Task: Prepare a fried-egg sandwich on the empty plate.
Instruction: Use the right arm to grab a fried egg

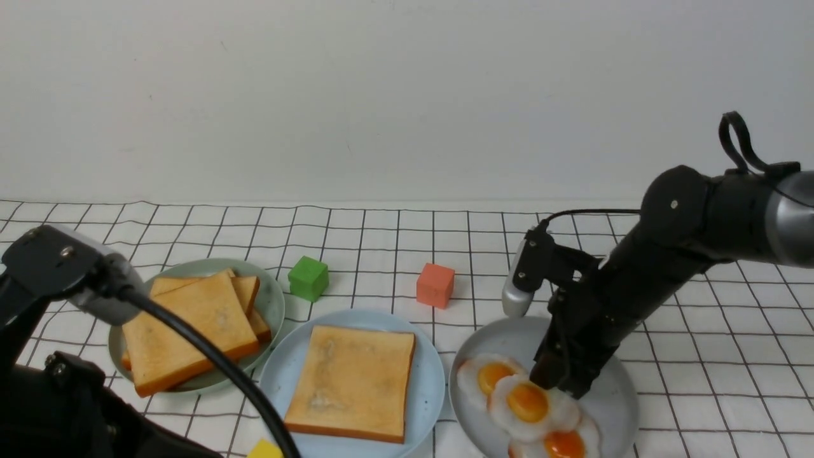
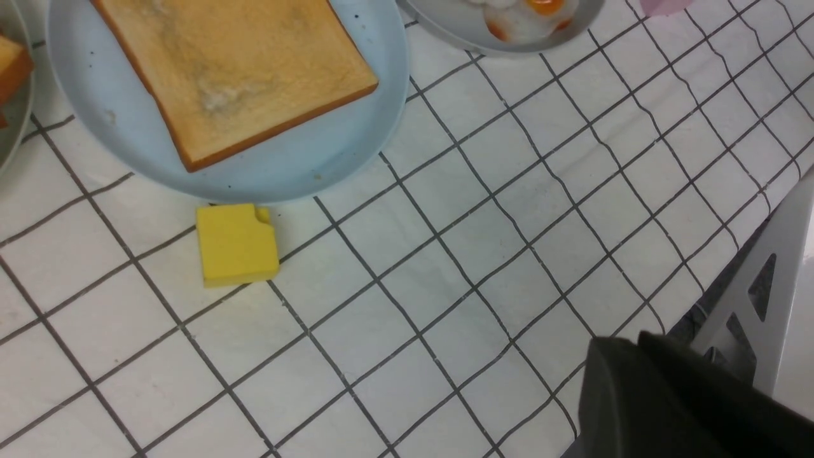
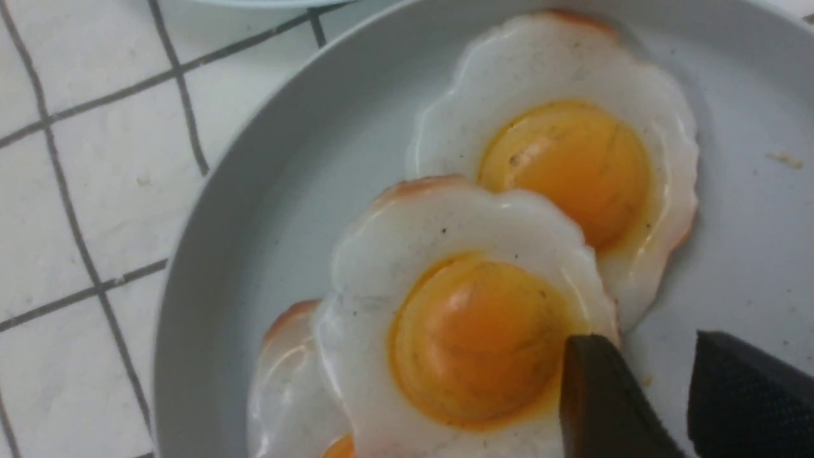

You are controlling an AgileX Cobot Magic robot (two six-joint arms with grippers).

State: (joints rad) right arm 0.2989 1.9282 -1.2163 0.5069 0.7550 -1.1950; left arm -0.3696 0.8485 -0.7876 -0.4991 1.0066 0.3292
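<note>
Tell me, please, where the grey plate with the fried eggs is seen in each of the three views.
Front view: the grey plate lies at the lower right, partly cut off by the picture's edge.
Left wrist view: only a part of the plate shows at the picture's edge, beside the light blue plate.
Right wrist view: the plate fills most of the picture.
Shared landmark: the overlapping fried eggs on it.

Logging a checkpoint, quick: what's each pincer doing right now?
Left pincer: shut, holding nothing.
Right pincer: open, straddling the edge of the top egg on the grey plate.
</note>
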